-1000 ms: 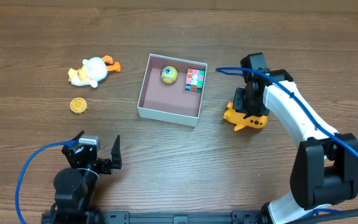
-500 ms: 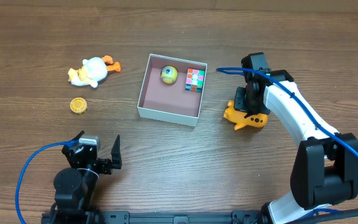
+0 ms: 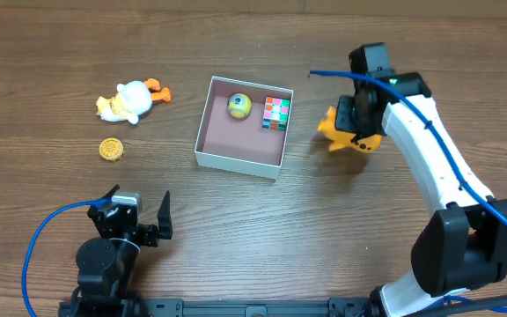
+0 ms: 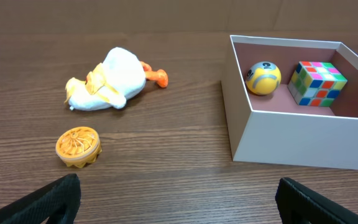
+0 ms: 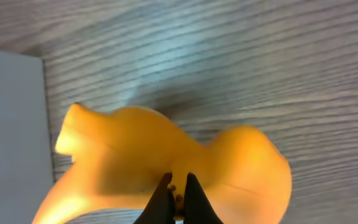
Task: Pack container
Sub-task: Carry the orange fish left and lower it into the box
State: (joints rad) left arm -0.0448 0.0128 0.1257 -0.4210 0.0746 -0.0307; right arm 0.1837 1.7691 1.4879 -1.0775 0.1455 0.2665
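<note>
The container (image 3: 208,113) is a square white-walled box with a pinkish-brown inside. It holds a yellow ball (image 3: 239,106) and a colourful cube (image 3: 276,113); it also shows in the left wrist view (image 4: 241,112). My right gripper (image 3: 352,132) is shut on an orange toy (image 3: 333,125) and holds it above the table, just right of the container; the toy fills the right wrist view (image 5: 166,155). My left gripper (image 3: 135,220) is open and empty near the front left.
A white and yellow plush duck (image 3: 128,101) lies left of the container. A round orange toy (image 3: 111,150) sits in front of it. Both show in the left wrist view, duck (image 4: 107,81) and orange toy (image 4: 78,147).
My right gripper has lifted the orange toy off the table and moved it back. The left arm has not moved.
</note>
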